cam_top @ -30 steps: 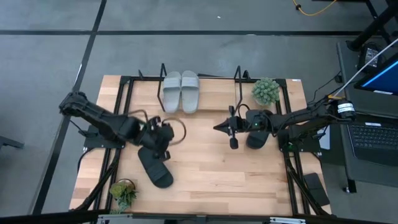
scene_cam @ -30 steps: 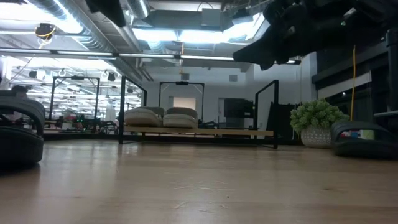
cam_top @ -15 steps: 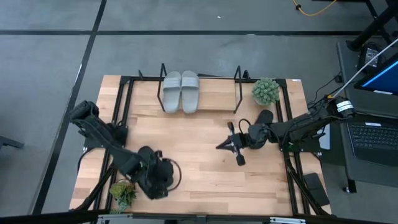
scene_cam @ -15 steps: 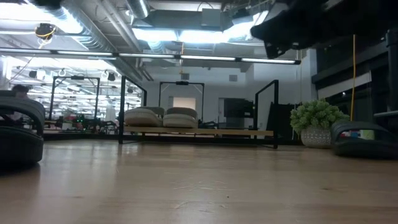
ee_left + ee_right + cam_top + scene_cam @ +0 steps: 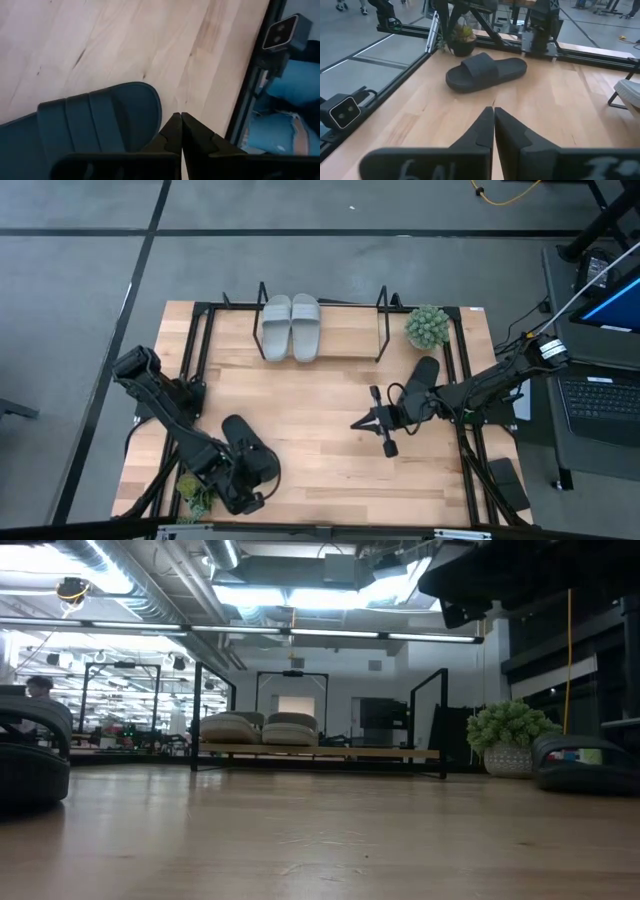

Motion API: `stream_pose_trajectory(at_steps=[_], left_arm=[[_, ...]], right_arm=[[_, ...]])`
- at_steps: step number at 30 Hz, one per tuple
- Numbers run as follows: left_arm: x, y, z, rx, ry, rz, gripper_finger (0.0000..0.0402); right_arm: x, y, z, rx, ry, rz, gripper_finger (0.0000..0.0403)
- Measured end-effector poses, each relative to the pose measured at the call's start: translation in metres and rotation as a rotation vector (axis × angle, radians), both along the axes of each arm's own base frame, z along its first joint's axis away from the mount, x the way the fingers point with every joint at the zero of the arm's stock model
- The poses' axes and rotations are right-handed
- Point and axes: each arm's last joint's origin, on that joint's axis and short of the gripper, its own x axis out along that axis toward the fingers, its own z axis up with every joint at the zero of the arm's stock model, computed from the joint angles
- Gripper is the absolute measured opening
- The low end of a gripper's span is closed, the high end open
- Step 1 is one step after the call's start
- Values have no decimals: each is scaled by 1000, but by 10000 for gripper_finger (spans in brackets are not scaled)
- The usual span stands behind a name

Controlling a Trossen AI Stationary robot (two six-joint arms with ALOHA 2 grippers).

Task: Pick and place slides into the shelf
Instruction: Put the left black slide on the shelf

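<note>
The left end effector (image 5: pixel 248 502), fingers pressed together and empty, hovers beside a black slide (image 5: pixel 247 448) lying well short of the shelf (image 5: pixel 320 352); unopened, it risks shoving the slide off the worktop (image 5: pixel 320 430).

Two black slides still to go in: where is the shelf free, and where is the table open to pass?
The shelf is bare from the grey slides to its right end loop. The table middle is open. Crowded: front left, left hand by a black slide; right side, right hand near the other.
</note>
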Motion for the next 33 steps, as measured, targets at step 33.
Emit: stream_pose_trajectory(at_steps=[33], left_arm=[[-4,39,-6,243,168,164,51]], right_arm=[[0,-2,-3,-18,28,-4,13]])
